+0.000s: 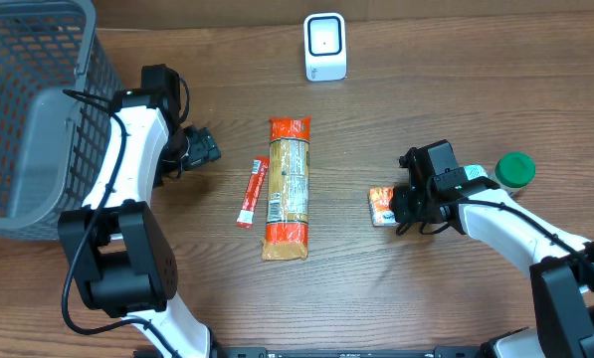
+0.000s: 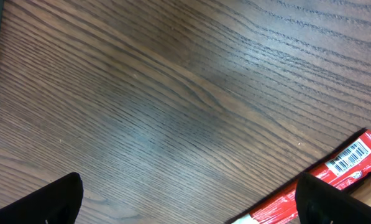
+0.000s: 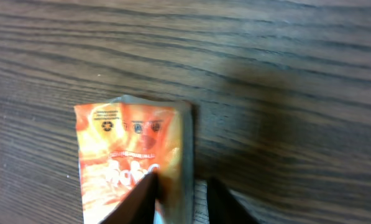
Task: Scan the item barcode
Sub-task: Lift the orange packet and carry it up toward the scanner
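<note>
The right arm's fingers (image 3: 182,182) stand narrowly apart, straddling the near edge of the small orange foil snack packet (image 3: 132,155). One dark finger overlaps the packet's printed face and the other sits just off its edge. Whether they actually clamp it cannot be told. The packet (image 1: 381,206) lies flat on the wooden bench (image 1: 376,288), right of the long clear pasta package with orange ends (image 1: 288,187) and well apart from the white barcode scanner (image 1: 325,47) at the far edge. The left arm's fingers (image 2: 188,186) are spread wide over bare wood and hold nothing. They are near the thin red stick sachet (image 2: 347,158), whose barcode faces up.
</note>
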You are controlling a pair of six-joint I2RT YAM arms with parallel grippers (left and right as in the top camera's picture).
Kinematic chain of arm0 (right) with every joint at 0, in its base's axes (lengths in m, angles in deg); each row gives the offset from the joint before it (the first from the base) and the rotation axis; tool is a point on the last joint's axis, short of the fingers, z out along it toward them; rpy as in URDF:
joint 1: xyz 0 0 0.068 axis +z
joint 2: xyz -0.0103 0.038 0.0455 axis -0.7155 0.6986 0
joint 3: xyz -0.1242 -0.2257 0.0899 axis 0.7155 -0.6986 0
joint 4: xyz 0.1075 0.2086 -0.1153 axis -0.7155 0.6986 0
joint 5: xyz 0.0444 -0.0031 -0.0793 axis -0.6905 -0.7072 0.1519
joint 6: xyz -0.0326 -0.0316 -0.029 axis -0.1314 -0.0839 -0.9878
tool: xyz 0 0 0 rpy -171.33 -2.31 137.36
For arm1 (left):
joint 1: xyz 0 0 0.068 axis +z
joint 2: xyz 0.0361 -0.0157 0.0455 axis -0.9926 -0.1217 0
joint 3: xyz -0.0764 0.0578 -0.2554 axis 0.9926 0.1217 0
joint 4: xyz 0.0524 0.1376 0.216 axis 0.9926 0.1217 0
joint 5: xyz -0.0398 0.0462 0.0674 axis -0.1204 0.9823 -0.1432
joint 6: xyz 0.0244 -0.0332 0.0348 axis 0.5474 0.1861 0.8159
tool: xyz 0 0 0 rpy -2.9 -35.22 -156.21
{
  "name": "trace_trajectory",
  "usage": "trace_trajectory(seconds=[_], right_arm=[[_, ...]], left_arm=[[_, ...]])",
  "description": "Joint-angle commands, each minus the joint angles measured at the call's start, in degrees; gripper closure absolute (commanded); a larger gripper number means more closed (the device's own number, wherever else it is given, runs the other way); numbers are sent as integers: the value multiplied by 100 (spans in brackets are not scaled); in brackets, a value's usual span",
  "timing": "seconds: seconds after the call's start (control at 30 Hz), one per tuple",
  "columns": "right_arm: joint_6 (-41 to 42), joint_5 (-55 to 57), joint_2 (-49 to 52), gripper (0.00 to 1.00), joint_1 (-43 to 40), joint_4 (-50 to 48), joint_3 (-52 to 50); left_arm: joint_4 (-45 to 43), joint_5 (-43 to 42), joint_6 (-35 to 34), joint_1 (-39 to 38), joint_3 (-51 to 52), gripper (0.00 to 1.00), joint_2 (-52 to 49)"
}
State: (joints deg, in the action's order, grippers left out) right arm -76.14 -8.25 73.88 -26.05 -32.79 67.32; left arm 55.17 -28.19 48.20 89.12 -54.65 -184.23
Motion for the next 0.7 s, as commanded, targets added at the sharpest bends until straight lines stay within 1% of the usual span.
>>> trace_trajectory(seconds=[0.0, 0.07, 0.2, 0.27, 0.3, 0.5, 0.67], right_arm=[[13, 13, -35, 80, 26, -7, -94], [9, 15, -35, 82, 26, -7, -94], [4, 13, -35, 84, 26, -7, -94], [4, 13, -35, 90, 26, -7, -94], [4, 13, -35, 96, 26, -7, -94], [7, -236, -92, 96, 2, 2, -42], [9, -616, -422, 97, -76, 249, 229]], left_arm=[[-7, 28, 153, -13, -11, 0, 96], [-7, 28, 153, -13, -11, 0, 96], [-9, 28, 153, -13, -11, 0, 96], [-7, 28, 153, -13, -11, 0, 96], [-7, 28, 153, -13, -11, 0, 96], [-9, 28, 153, -13, -11, 0, 96], [-7, 26, 153, -13, -11, 0, 96]])
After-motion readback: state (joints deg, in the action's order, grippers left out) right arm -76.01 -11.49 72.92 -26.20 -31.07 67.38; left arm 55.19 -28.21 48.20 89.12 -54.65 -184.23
